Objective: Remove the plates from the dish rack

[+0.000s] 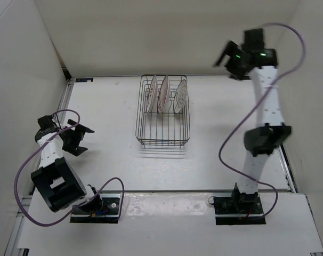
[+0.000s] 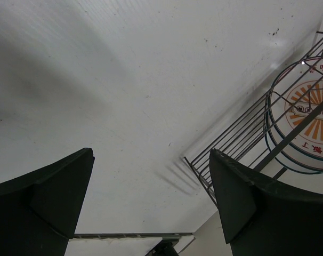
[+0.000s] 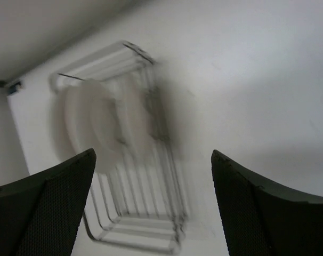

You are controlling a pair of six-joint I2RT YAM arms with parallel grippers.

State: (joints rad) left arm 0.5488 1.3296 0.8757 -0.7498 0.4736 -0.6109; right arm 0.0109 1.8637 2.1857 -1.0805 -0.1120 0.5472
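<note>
The dark wire dish rack (image 1: pixel 162 142) stands at the middle back of the white table. Three small white plates stand upright in its far slots: left (image 1: pixel 152 96), middle (image 1: pixel 164 94), and right (image 1: pixel 180 96) with a grey ring. My left gripper (image 1: pixel 81 140) hangs open well left of the rack, with nothing between its fingers. In its wrist view (image 2: pixel 151 154) the rack (image 2: pixel 241 133) and a plate (image 2: pixel 311 128) with an orange sunburst show at the right. My right gripper (image 1: pixel 226 63) is raised high at the back right, open and empty. Its blurred view (image 3: pixel 153 154) looks down on the rack (image 3: pixel 145 218) and plates (image 3: pixel 87 122).
White walls (image 1: pixel 23 80) enclose the table on the left, back and right. Purple cables (image 1: pixel 225 149) loop beside both arms. The arm bases (image 1: pixel 241 205) sit on a strip at the near edge.
</note>
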